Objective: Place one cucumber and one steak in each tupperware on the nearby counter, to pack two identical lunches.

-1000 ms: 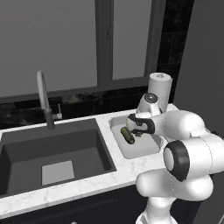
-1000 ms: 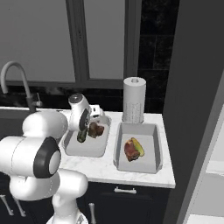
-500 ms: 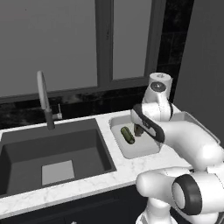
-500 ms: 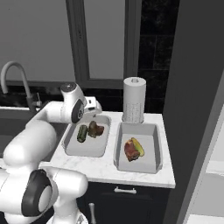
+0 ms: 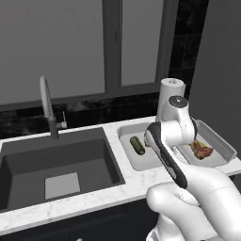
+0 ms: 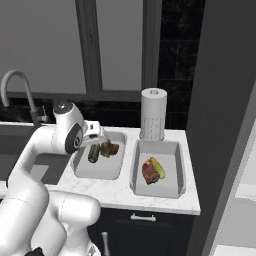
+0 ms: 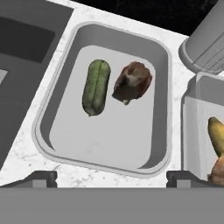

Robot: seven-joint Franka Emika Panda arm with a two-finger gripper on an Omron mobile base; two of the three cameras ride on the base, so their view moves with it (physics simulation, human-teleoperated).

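Two light grey tupperware stand side by side on the counter. The left tupperware (image 7: 162, 109) (image 6: 102, 167) (image 5: 141, 162) holds a dark green cucumber (image 7: 96, 87) (image 6: 93, 154) (image 5: 137, 145) and a reddish-brown steak (image 7: 132, 82) (image 6: 110, 148), lying next to each other. The right tupperware (image 7: 192, 127) (image 6: 170, 150) (image 5: 221, 146) holds a yellowish-green cucumber (image 7: 216, 131) (image 6: 159, 167) and a steak (image 6: 149, 171) (image 5: 201, 150). My gripper (image 7: 113, 179) (image 6: 96, 141) hangs open above the left tupperware, its fingertips (image 7: 43, 178) wide apart with nothing between them.
A paper towel roll (image 6: 153, 112) (image 7: 208, 41) stands upright behind the two containers. A large dark sink (image 5: 56, 164) with a curved faucet (image 5: 47, 103) lies to the left. A dark wall and windows back the counter; its right end is near the right tupperware.
The hand has lifted up and away from the left tupperware, staying open. The cucumber and steak lie still inside it.
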